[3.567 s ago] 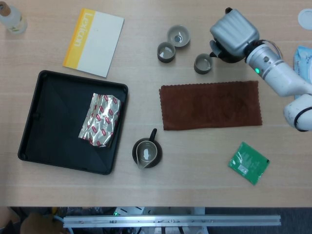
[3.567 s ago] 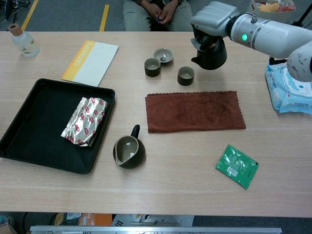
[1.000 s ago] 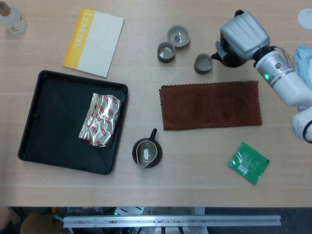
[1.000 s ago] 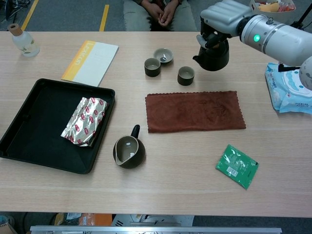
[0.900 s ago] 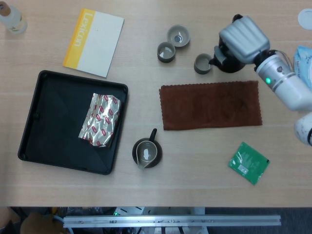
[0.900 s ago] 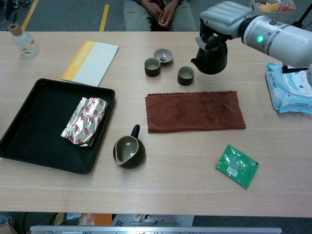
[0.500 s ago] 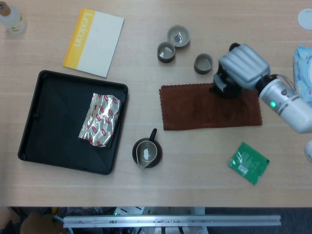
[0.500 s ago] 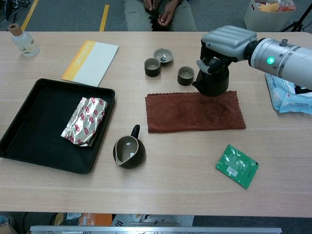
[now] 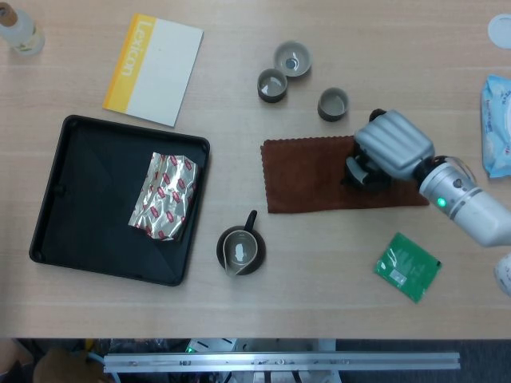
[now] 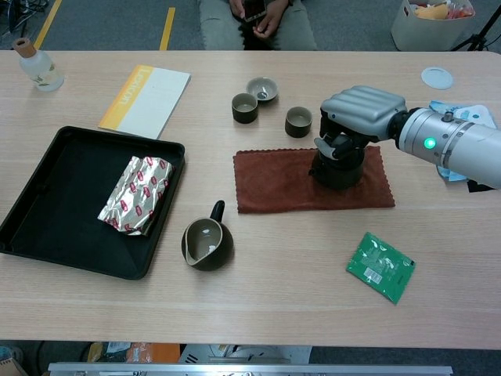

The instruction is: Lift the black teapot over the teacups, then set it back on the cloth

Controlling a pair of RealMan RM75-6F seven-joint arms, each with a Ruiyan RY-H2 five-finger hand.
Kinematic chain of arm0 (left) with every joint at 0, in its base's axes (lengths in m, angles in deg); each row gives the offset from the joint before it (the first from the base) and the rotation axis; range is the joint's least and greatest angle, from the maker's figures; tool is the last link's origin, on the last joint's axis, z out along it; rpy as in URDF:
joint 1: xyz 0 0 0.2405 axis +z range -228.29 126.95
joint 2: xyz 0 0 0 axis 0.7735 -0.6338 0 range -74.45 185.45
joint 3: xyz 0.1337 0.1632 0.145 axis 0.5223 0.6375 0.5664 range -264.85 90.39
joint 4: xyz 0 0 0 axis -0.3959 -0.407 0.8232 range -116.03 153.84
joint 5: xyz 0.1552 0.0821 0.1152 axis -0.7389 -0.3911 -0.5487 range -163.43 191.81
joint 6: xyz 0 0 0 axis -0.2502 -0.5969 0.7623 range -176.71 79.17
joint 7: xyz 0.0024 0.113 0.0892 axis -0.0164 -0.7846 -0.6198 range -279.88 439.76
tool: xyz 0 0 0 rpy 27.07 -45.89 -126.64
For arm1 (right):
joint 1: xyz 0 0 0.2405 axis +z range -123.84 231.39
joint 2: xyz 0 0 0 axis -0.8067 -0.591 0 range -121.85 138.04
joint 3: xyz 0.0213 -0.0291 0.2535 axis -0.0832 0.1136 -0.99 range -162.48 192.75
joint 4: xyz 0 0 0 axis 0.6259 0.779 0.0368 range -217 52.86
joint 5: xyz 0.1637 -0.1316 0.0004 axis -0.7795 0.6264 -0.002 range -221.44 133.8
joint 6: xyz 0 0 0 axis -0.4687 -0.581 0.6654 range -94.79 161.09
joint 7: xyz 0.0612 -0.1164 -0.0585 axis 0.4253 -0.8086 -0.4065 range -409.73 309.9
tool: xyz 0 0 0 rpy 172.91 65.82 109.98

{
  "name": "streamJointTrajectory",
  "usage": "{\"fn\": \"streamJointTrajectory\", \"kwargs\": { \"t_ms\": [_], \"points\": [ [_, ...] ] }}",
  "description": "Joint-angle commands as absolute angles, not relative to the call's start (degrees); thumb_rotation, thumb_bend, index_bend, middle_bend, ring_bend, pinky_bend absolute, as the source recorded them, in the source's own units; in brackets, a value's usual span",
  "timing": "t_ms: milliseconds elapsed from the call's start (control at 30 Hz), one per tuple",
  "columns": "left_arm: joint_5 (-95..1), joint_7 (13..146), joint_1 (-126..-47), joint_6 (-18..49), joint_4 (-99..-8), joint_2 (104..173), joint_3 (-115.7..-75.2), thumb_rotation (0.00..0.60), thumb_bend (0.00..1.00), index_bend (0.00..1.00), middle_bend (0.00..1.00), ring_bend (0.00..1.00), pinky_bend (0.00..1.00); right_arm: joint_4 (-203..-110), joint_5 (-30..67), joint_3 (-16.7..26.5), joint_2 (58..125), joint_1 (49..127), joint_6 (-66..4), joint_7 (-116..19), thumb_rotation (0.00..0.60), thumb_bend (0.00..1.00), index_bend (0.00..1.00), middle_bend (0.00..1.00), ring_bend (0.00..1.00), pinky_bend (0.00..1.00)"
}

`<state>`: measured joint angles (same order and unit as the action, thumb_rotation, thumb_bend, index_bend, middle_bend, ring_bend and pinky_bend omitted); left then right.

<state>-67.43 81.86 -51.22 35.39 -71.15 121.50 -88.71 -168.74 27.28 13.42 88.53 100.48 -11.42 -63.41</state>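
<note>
The black teapot (image 10: pixel 337 166) stands on the brown cloth (image 10: pixel 282 182), right of its middle, and is mostly covered from above by my right hand (image 10: pixel 356 116), which grips its top. In the head view the hand (image 9: pixel 392 144) hides nearly all of the teapot (image 9: pixel 361 171) on the cloth (image 9: pixel 307 171). Three teacups (image 10: pixel 297 120) (image 10: pixel 244 107) (image 10: pixel 262 88) stand behind the cloth's far edge; the head view shows them too (image 9: pixel 332 104) (image 9: pixel 271 84) (image 9: pixel 291 58). My left hand is in neither view.
A black tray (image 10: pixel 47 211) holding a foil packet (image 10: pixel 135 194) lies at the left. A small dark pitcher (image 10: pixel 206 243) stands in front of the cloth. A green packet (image 10: pixel 380 266) lies front right, a yellow-and-white booklet (image 10: pixel 145 99) back left, a wipes pack (image 9: pixel 495 124) at the right edge.
My right hand has carried the teapot from beside the teacups, behind the cloth, down and toward me onto the cloth. The cups have not moved.
</note>
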Motion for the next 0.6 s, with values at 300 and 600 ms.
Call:
{"fn": "streamJointTrajectory", "kwargs": {
  "t_ms": [300, 600],
  "points": [
    [-67.2, 82.9, -50.9, 35.3, -70.4, 121.4, -88.6, 0.600, 0.25, 0.15, 0.19, 0.10, 0.07, -166.4, 27.1, 14.2, 91.7, 99.6, -11.0, -64.1, 0.410, 0.55, 0.91, 0.83, 0.78, 0.33],
    [-67.3, 83.0, -50.9, 35.3, -70.2, 121.5, -88.6, 0.600, 0.25, 0.15, 0.20, 0.10, 0.07, -165.5, 27.0, 14.3, 92.6, 99.2, -10.5, -64.6, 0.409, 0.55, 0.87, 0.80, 0.74, 0.33]
  ]
}}
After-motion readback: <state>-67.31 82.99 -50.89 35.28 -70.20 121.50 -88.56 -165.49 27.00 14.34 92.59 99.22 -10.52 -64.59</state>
